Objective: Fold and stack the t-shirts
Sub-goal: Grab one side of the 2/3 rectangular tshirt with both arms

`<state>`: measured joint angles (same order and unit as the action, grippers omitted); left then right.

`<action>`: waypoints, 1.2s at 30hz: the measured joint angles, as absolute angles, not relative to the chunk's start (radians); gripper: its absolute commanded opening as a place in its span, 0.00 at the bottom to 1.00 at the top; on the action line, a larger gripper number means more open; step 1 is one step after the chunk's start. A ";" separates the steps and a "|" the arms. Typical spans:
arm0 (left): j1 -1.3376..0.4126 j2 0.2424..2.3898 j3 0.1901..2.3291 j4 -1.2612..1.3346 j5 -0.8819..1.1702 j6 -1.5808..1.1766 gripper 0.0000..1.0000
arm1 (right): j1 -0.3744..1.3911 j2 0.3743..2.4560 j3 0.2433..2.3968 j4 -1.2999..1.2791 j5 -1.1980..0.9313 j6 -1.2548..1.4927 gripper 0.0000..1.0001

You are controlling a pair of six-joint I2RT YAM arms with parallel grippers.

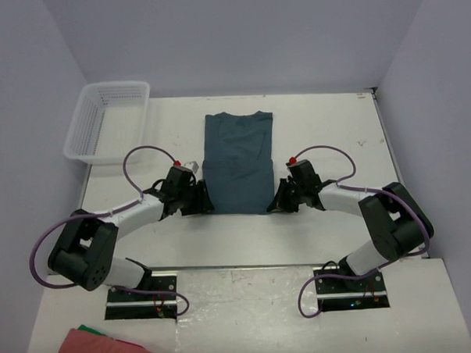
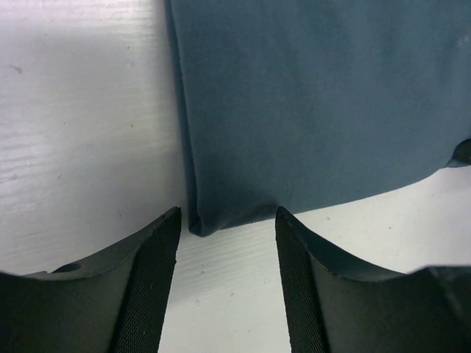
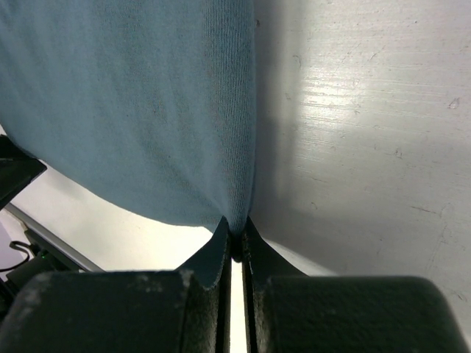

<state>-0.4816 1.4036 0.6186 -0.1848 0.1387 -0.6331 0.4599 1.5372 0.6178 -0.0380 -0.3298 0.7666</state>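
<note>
Pink-red cloth (image 1: 110, 350) with a green edge lies bunched at the near left, in front of the left arm's base. Past both bases is the white table (image 1: 327, 125).

Left gripper (image 2: 228, 215) sits low at the near left corner of the teal-blue t-shirt (image 1: 237, 153). Its jaws are partway open and the shirt corner lies just ahead of the gap between the fingertips. Nothing is pinched.

Right gripper (image 3: 234, 237) is at the near right corner. Its jaws are closed tight on the fabric, which is drawn to a point where it enters the fingers, so it has hold of the shirt there.

The t-shirt lies flat mid-table between the two grippers, folded into a long narrow strip running away from the arms. The round neck is at the far end and the near hem is level with the grippers.

White mesh basket (image 1: 81, 132) stands at the far left corner, well apart from the shirt.
</note>
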 measured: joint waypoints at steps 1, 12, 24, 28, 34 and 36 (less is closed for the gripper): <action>-0.480 1.411 0.619 -0.170 0.144 -0.635 0.55 | 0.460 1.537 0.618 -0.038 -0.330 0.767 0.00; -0.477 1.452 0.617 -0.116 0.165 -0.653 0.10 | 0.460 1.537 0.618 -0.038 -0.330 0.767 0.00; -0.477 1.418 0.580 -0.128 0.176 -0.670 0.00 | 0.490 1.533 0.627 -0.061 -0.306 0.768 0.00; -0.477 1.361 0.540 -0.155 0.179 -0.672 0.00 | 0.541 1.508 0.632 -0.105 -0.250 0.767 0.00; -0.496 1.277 0.505 -0.217 0.179 -0.681 0.00 | 0.603 1.470 0.631 -0.168 -0.184 0.775 0.00; -0.514 1.251 0.501 -0.239 0.174 -0.688 0.00 | 0.619 1.456 0.625 -0.181 -0.164 0.785 0.00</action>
